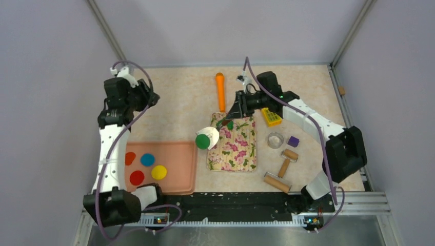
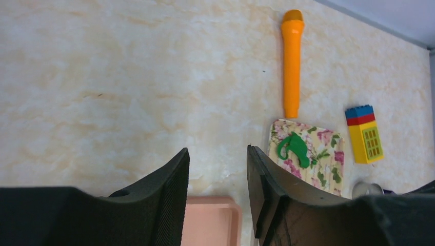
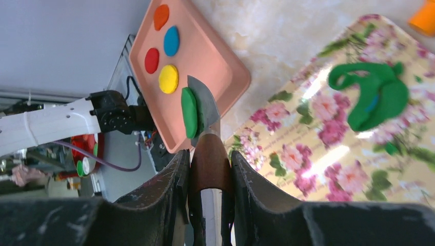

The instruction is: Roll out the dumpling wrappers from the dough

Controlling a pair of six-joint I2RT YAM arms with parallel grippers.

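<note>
Dough (image 1: 229, 124), a ragged green piece, lies on the far end of floral mat (image 1: 241, 154). Right gripper (image 3: 210, 154) fingers are clamped on the wooden handle of spatula (image 3: 208, 105). Green wrapper (image 3: 189, 112) sits on its blade, just left of the mat and right of pink tray (image 1: 179, 154). 4 wrappers (image 1: 148, 159) lie in the tray: orange, blue, red, yellow. Left gripper (image 2: 217, 151) fingers are open with nothing between them, above the far left bench (image 2: 102, 77).
</note>
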